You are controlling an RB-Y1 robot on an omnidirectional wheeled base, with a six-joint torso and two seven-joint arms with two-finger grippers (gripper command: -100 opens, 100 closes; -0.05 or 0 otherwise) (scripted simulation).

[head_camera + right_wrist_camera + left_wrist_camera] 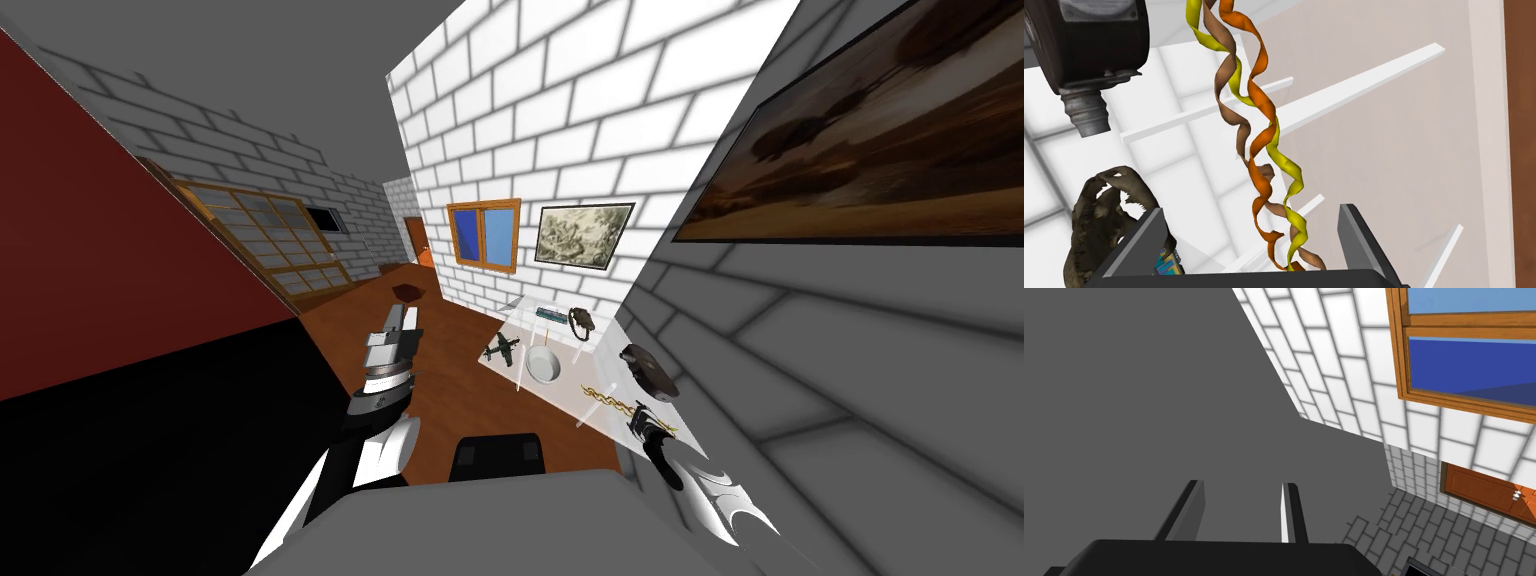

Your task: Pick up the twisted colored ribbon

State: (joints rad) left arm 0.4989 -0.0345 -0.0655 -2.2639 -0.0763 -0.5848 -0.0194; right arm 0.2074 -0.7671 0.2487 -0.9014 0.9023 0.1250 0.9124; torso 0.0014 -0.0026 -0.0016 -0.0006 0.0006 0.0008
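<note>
The twisted ribbon (1259,145) has orange, yellow and brown strands wound together. It lies on a clear glass table (560,398). In the head view the ribbon (606,398) lies near the table's front right edge. My right gripper (1249,240) is open and is above the ribbon's middle, with a wide gap to each finger. The same gripper (643,415) has ribbon showing on both sides of it. My left gripper (400,318) is raised over the floor, left of the table, and its fingers (1289,510) stand apart with nothing between them.
On the table, a dark old camera (1089,45) and a brownish skull (1099,225) lie beside the ribbon. Farther off are a white bowl (543,364) and a toy plane (502,349). A brick wall runs close along my right.
</note>
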